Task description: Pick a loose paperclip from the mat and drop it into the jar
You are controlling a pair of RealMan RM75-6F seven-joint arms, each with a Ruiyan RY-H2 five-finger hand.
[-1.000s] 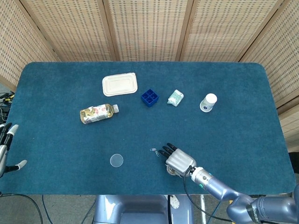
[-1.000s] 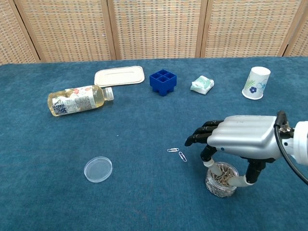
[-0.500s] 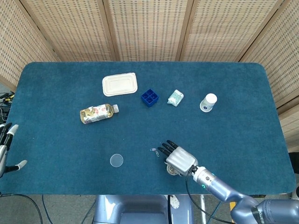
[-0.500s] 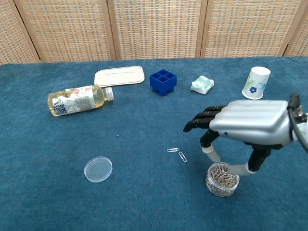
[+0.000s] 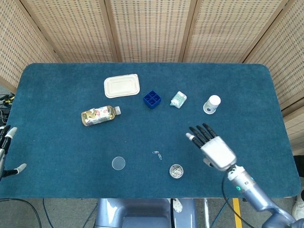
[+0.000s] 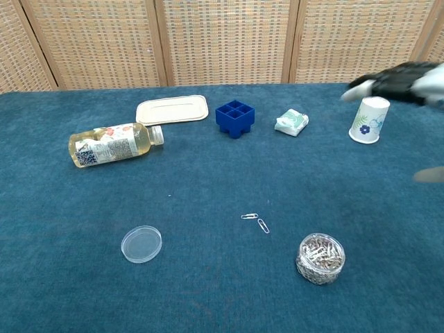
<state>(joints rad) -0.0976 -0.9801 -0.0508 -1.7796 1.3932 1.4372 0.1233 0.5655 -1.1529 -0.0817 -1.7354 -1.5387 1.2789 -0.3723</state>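
A small clear jar (image 5: pixel 176 171) (image 6: pixel 320 259) full of paperclips stands on the blue mat near the front edge. Two loose paperclips (image 5: pixel 158 154) (image 6: pixel 255 220) lie on the mat just to its left. My right hand (image 5: pixel 212 147) (image 6: pixel 398 82) hangs in the air to the right of the jar, fingers spread and holding nothing; in the chest view it is blurred at the top right edge. My left hand (image 5: pixel 6 151) shows only at the far left edge of the head view, off the mat, fingers apart and empty.
A clear round lid (image 5: pixel 118 163) (image 6: pixel 141 244) lies left of the paperclips. Further back are a lying bottle (image 5: pixel 99 115), a white tray (image 5: pixel 122 85), a blue block (image 5: pixel 152 99), a small packet (image 5: pixel 178 99) and a paper cup (image 5: pixel 212 104).
My right hand has lifted off the jar and swung up and to the right, leaving the jar uncovered. The two loose paperclips have not moved.
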